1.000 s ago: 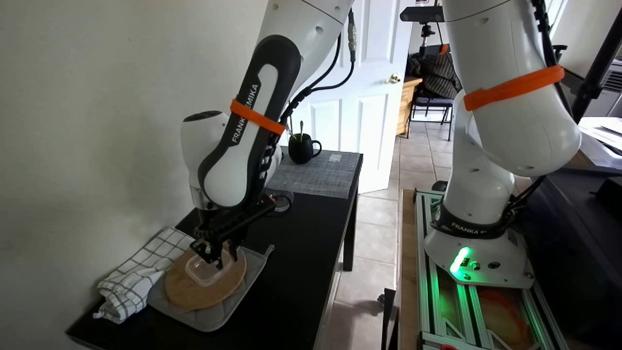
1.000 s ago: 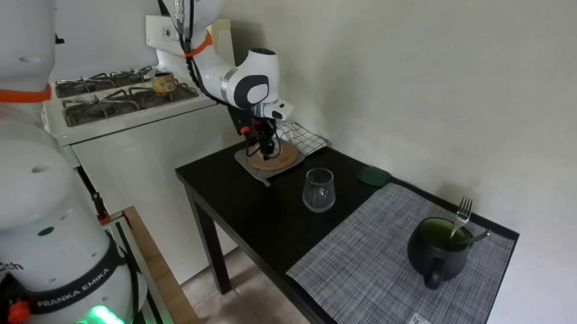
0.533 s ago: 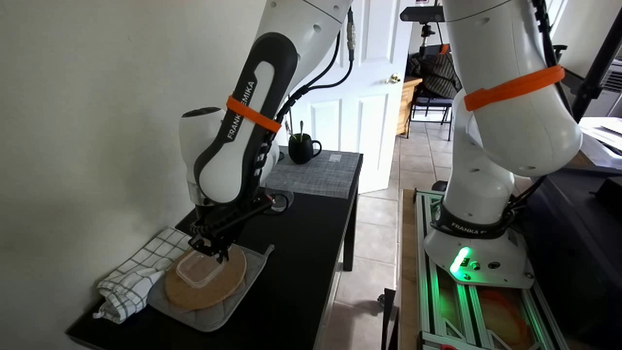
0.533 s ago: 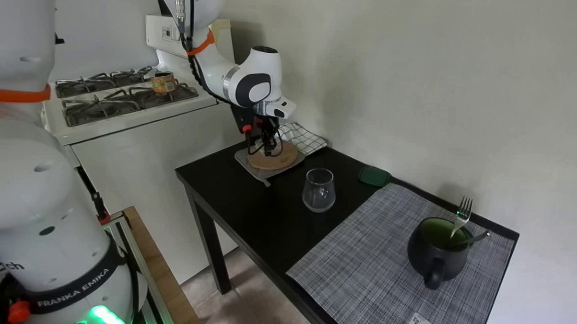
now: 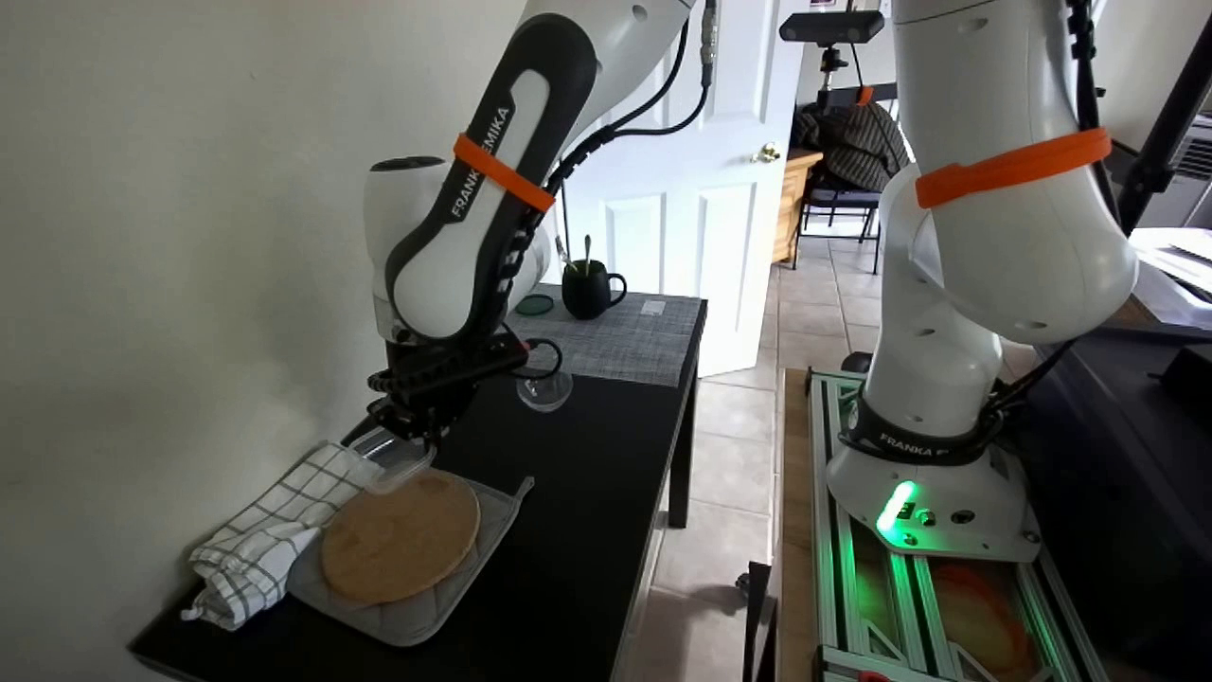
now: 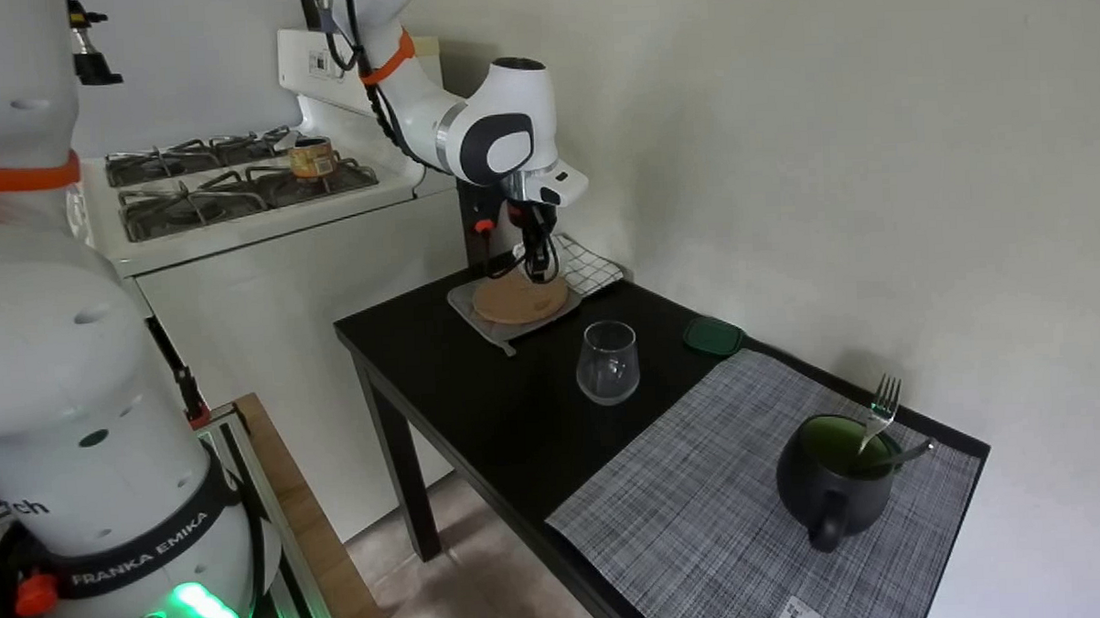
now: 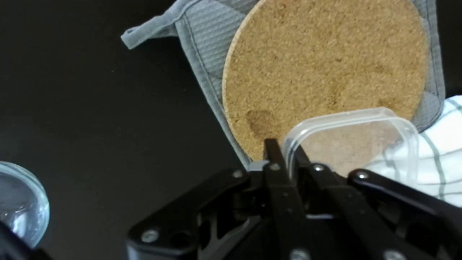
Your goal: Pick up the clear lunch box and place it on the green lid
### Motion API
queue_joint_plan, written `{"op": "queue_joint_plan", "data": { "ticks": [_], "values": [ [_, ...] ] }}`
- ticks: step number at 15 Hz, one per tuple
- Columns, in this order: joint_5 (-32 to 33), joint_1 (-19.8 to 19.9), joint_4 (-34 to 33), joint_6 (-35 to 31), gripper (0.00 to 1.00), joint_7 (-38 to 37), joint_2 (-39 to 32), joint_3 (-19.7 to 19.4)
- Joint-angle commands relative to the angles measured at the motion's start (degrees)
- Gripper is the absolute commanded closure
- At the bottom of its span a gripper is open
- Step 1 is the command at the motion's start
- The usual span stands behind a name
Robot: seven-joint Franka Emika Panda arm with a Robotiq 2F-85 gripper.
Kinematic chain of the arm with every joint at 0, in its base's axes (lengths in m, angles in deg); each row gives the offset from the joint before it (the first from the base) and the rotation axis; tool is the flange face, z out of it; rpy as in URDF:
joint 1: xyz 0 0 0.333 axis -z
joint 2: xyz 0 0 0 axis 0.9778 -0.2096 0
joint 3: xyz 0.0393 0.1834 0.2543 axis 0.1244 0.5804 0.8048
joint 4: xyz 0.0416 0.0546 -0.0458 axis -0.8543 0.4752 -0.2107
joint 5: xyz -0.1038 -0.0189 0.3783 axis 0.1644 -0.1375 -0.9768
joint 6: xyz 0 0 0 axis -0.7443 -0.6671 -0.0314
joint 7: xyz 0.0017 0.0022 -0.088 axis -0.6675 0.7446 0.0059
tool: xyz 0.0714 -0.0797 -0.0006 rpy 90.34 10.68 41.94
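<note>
The clear lunch box (image 7: pixel 350 148) is an open, see-through plastic tub. My gripper (image 7: pixel 286 153) is shut on its side wall, one finger inside and one outside. In an exterior view the box (image 5: pixel 396 464) hangs from the gripper (image 5: pixel 424 443), raised over the edge of the tan round disc (image 5: pixel 402 540) near the towel. In an exterior view the gripper (image 6: pixel 541 274) largely hides the box. The green lid (image 6: pixel 714 336) lies flat on the black table near the wall; it also shows in an exterior view (image 5: pixel 535 304). The lid is out of the wrist view.
A clear glass (image 6: pixel 609 366) stands on the table between the disc and the grey placemat (image 6: pixel 666 497). A dark mug (image 6: pixel 835 482) with a fork and another utensil stands on the placemat. A checked towel (image 5: pixel 256 545) and grey pot holder (image 5: pixel 417 625) lie at the disc.
The gripper has closed on the box wall and lifted the box off the tan disc, moving up and towards the placemat end. The green lid has come into view behind the arm in an exterior view.
</note>
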Motion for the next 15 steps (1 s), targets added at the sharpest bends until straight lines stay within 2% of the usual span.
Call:
{"op": "queue_joint_plan", "data": {
  "ticks": [1,2,3,6,7,10,15],
  "values": [
    [1.78,-0.88,3.21,-0.64,0.98,-5.92,3.56,-1.68],
    [0.50,0.82,0.70,0.07,0.98,-1.49,1.27,-0.09],
    [0.53,0.98,0.73,0.07,0.91,-1.43,1.53,-0.11],
    [0.50,1.08,0.59,0.08,0.91,-1.31,1.37,-0.02],
    [0.50,1.07,0.59,0.08,0.98,-1.31,1.32,-0.01],
    [3.05,-0.03,-3.78,0.72,0.98,-11.38,-1.43,-4.55],
    [5.78,0.74,-10.62,-0.13,0.98,-18.83,-6.90,-11.16]
  ]
}}
